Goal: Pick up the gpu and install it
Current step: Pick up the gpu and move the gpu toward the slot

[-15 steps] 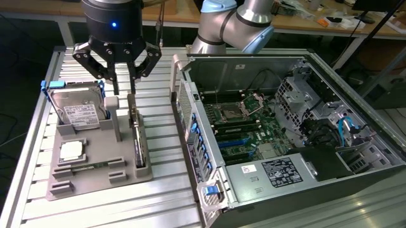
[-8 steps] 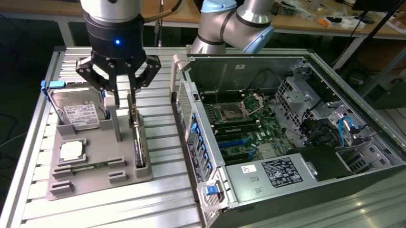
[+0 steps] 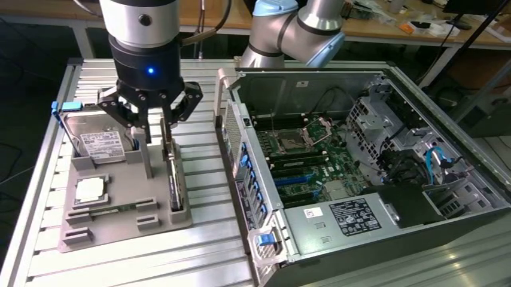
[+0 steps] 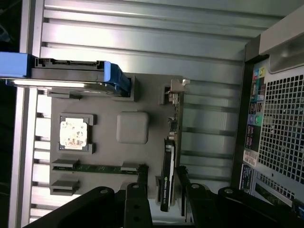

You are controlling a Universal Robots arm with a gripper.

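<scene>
On a slatted aluminium table point(image 3: 143, 263), a grey plastic tray point(image 3: 121, 192) is placed at the exterior view's left of an open metal computer case point(image 3: 254, 179); a thin dark gpu point(image 3: 175, 186) is stood edgewise in it.

The worktable point(image 3: 119, 263) is one of those ribbed aluminium-profile tops, with silvery slats running all across it. They catch a fair bit of glare, brightest on the slats point(image 4: 142, 28) in the wrist view. Along the back there's a wooden workbench point(image 3: 375, 28) on grey metal legs point(image 3: 82, 40), with loose clutter point(image 3: 427, 25) sitting on it toward the exterior view's right. The floor point(image 3: 28, 119) off the exterior view's left is dark, pretty much in shadow. A black bar point(image 3: 477, 33) slants across the far corner on the exterior view's right.
</scene>
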